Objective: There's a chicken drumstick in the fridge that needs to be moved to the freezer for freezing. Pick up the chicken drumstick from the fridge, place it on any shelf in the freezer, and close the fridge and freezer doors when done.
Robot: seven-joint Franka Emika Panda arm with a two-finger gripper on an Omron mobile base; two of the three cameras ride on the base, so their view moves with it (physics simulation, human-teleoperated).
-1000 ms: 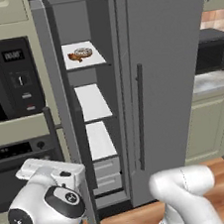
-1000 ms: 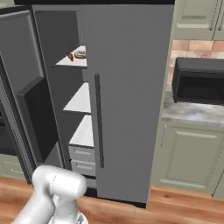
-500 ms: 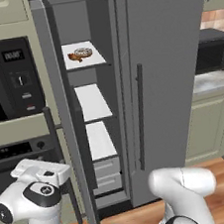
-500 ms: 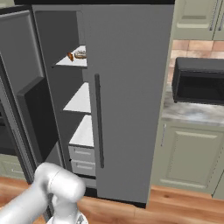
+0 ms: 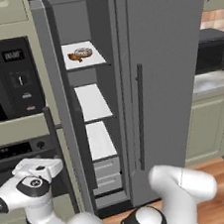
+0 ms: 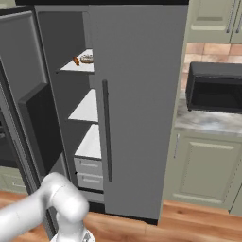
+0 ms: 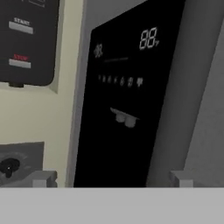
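Observation:
The freezer [image 5: 95, 111] stands open, its door [image 6: 28, 94] swung out to the left. On its top shelf lies the small orange-brown chicken drumstick [image 5: 72, 56] [image 6: 76, 61], right beside a round frosted donut [image 5: 83, 52]. The fridge door [image 5: 174, 76] [image 6: 142, 94] next to it is closed. My gripper [image 7: 111, 180] is open, with nothing between its fingertips [image 7: 41, 178]. It faces the black dispenser panel [image 7: 122, 100] on the outside of the freezer door from close by. In the left base view the hand sits low, to the left of that door's edge [image 5: 57, 121].
A wall oven [image 5: 7, 82] with a dark control panel [image 7: 26, 39] stands just left of the freezer door. To the right of the fridge are a black microwave [image 6: 215, 87] on a stone counter [image 6: 208, 120], green cabinets [image 6: 203, 165] and wood floor [image 6: 189, 222].
The arm has swung left and the hand has shifted leftward beside the freezer door. The doors, drumstick and donut have not moved.

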